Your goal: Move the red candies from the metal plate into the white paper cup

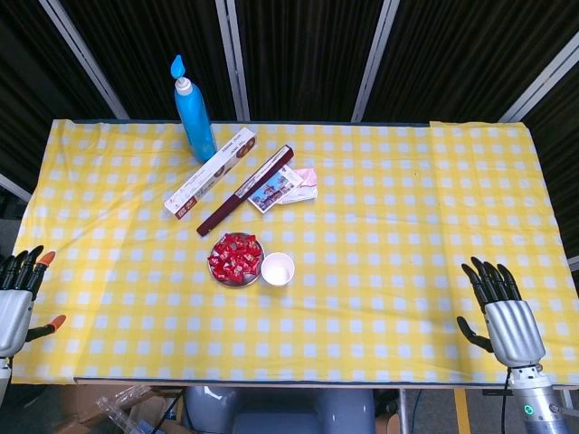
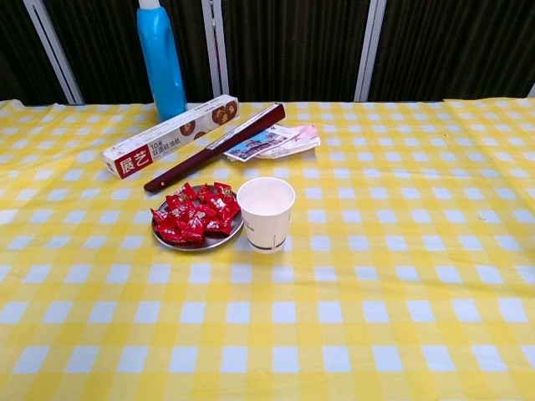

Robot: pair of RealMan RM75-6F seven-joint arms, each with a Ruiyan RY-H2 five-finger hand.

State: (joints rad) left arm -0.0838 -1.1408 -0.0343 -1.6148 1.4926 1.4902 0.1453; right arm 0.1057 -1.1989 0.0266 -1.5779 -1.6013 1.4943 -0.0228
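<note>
Several red wrapped candies (image 1: 235, 255) (image 2: 196, 214) are piled on a small metal plate (image 1: 228, 279) (image 2: 219, 241) near the middle of the yellow checked table. An upright white paper cup (image 1: 278, 268) (image 2: 267, 213) stands just right of the plate, touching or nearly touching its rim, and it looks empty. My left hand (image 1: 18, 294) hangs at the table's left edge, fingers apart, holding nothing. At the front right edge my right hand (image 1: 502, 312) is likewise spread and empty. Both hands are far from the plate, and neither appears in the chest view.
Behind the plate lie a dark red folded fan (image 1: 246, 191) (image 2: 214, 147), a long white box (image 1: 210, 170) (image 2: 170, 135) and some printed cards (image 1: 285, 187) (image 2: 272, 142). A blue bottle (image 1: 193, 110) (image 2: 161, 58) stands at the back left.
</note>
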